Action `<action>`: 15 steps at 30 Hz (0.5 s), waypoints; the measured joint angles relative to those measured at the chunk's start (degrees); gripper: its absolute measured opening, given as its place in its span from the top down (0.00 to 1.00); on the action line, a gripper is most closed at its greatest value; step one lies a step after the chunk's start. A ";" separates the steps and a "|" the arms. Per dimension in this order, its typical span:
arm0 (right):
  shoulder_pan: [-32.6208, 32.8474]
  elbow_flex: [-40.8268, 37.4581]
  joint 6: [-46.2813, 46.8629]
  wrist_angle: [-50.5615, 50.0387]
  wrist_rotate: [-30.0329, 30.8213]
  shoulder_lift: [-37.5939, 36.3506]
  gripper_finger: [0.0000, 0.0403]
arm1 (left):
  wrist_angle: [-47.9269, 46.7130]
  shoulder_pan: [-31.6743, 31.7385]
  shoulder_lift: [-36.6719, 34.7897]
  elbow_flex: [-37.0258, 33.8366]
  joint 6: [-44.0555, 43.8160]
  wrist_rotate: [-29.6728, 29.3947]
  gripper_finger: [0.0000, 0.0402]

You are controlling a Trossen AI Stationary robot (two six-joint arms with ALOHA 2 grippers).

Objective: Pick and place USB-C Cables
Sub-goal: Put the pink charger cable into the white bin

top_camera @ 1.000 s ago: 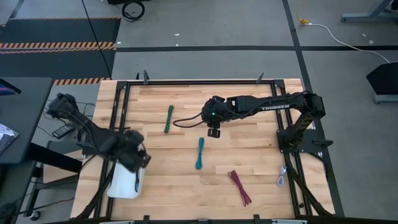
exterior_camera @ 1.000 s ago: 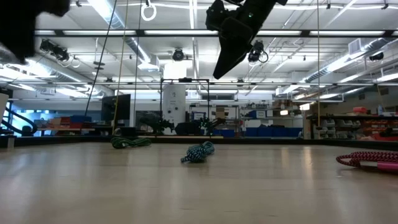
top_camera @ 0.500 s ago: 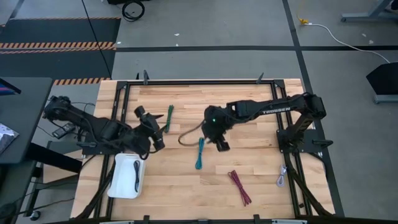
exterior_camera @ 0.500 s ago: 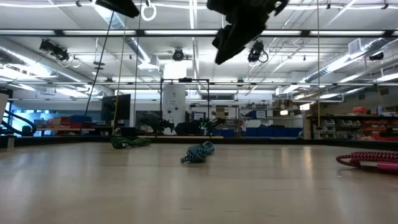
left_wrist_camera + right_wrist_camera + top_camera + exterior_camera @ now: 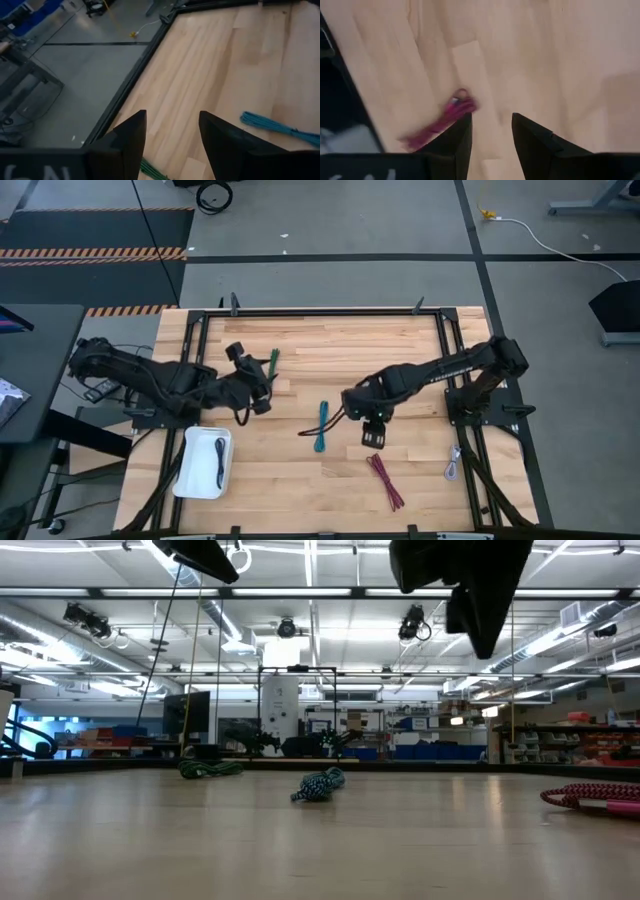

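Observation:
The green cable (image 5: 272, 369) lies flat on the far-left part of the table. My left gripper (image 5: 262, 390) hovers open just beside its near end; the left wrist view shows that cable (image 5: 152, 171) by the left gripper (image 5: 172, 120), with the teal cable (image 5: 275, 126) beyond. The teal cable (image 5: 321, 426) lies at mid-table. My right gripper (image 5: 372, 437) hangs open above bare wood between it and the dark red cable (image 5: 386, 481); the right wrist view has the dark red cable (image 5: 445, 117) beside the right gripper (image 5: 491, 122). A black cable (image 5: 220, 462) lies in the white tray (image 5: 190, 476). A pale grey cable (image 5: 453, 464) lies near the right frame.
A black metal frame (image 5: 320, 311) runs round the table top. The white tray sits at the near-left corner. In the low view both grippers hang high above the green (image 5: 210, 768), teal (image 5: 320, 783) and dark red (image 5: 596, 796) cables. Bare wood lies between the cables.
My left gripper has swung from above the white tray toward the far side and the right, ending beside the green cable; the tray with the black cable in it now shows. My right gripper has moved from the far centre toward the near edge, close to the dark red cable.

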 joint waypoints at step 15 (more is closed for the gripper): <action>14.34 -5.06 38.98 5.98 -4.34 0.02 0.62 | 6.67 4.13 0.02 -0.04 4.29 0.00 0.53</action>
